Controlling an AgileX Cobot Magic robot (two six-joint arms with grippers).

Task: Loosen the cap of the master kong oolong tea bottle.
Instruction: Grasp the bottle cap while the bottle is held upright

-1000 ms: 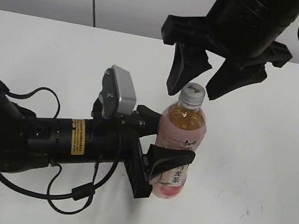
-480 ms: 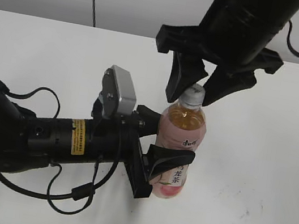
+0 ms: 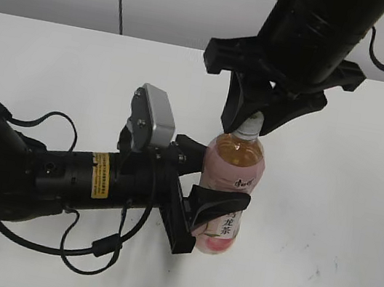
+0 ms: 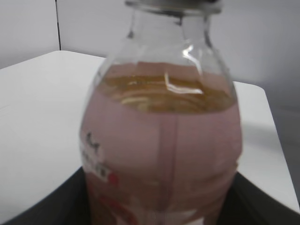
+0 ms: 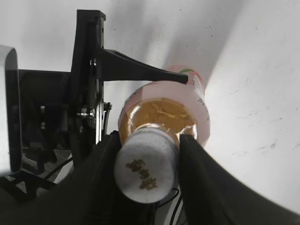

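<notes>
The master kong oolong tea bottle (image 3: 236,167) stands upright on the white table, with amber tea and a pink label. My left gripper (image 3: 213,185) is shut on its body from the left; the bottle fills the left wrist view (image 4: 161,140). My right gripper (image 3: 248,126) comes down from above, its two black fingers closed against the sides of the white cap (image 5: 145,171), which carries a small dark logo. In the exterior view much of the cap shows between the fingers. The right wrist view also shows the bottle's shoulder (image 5: 164,112).
The white table (image 3: 323,239) stretches around the bottle, with a grey wall behind it. My left arm's black body and cables (image 3: 60,180) lie across the table's left front. The left gripper's finger (image 5: 140,71) shows in the right wrist view.
My right gripper has come down over the bottle top and its fingers have closed from wide open onto the cap. The left arm and the bottle have not moved.
</notes>
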